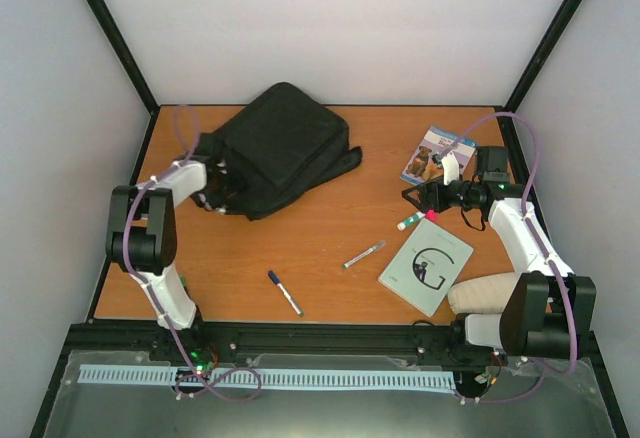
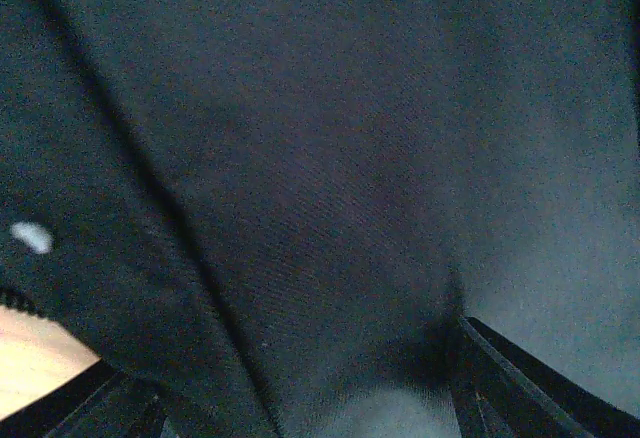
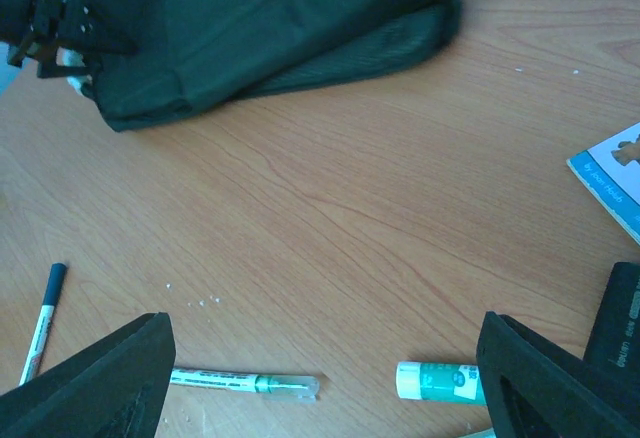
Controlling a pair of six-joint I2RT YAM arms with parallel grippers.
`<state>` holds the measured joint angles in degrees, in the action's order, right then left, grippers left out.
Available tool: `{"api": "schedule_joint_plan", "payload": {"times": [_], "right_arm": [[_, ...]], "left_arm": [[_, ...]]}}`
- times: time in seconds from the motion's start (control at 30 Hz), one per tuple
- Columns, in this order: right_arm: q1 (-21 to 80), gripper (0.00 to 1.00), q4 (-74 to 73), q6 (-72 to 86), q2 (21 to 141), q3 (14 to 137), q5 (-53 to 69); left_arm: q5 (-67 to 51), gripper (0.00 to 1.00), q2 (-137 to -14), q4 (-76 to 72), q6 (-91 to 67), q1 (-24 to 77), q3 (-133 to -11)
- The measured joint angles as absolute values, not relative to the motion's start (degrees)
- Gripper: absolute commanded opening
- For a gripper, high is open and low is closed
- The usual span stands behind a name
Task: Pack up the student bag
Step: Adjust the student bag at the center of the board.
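- The student bag (image 1: 285, 148) lies flat on the desk (image 1: 300, 258), right against your left tool (image 1: 213, 190), which is at the bag's left edge, and well apart from your right tool (image 1: 418, 196) across bare wood.
- On your left tool's own camera the bag's black cloth fills the view. The fingers (image 2: 520, 388) sit apart at the bottom corners with cloth between them, but you cannot tell whether they are pinching it.
- Your right tool hangs over the desk with its jaws wide apart and holds nothing.
- Under the right tool, between its fingers, lie a clear pen with a green tip (image 3: 245, 382) and a green glue stick (image 3: 440, 380), apart from each other.
- A blue-capped pen (image 3: 42, 323) lies just outside that tool's left finger.
- A blue-covered book (image 1: 437, 154) lies just beyond the right tool.
- A pale green booklet (image 1: 427, 266) lies on its near side.
- A beige pouch (image 1: 485, 293) rests by the right arm's base, just beside the booklet.
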<state>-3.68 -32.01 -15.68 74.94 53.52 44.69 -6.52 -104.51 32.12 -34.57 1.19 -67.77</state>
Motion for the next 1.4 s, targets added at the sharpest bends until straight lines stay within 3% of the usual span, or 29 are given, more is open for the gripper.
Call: {"api": "schedule_joint_plan", "payload": {"times": [0.13, 0.37, 0.7, 1.07, 1.4], "right_arm": [[-3.7, 0.84, -32.2, -15.6, 75.1, 53.6, 45.4], [-3.6, 0.84, -32.6, -15.6, 75.4, 53.9, 45.9], [-3.1, 0.79, -32.9, -15.0, 76.3, 54.5, 45.1], [10.0, 0.73, -33.5, -12.8, 87.7, 62.4, 38.4], [17.3, 0.74, -34.2, -10.7, 105.6, 74.9, 33.8]], "left_arm": [[-8.2, 0.75, -102.1, 31.6, -36.1, 11.3, -65.0], [-11.7, 0.93, -97.3, 36.1, -35.6, 19.7, -65.6], [-7.2, 1.00, -95.2, 41.8, -31.1, 13.6, -78.2], [-7.5, 0.99, -115.9, 39.9, -27.5, 2.1, -97.1], [-16.8, 0.92, -124.6, 37.6, -25.2, 0.4, -99.5]]}}
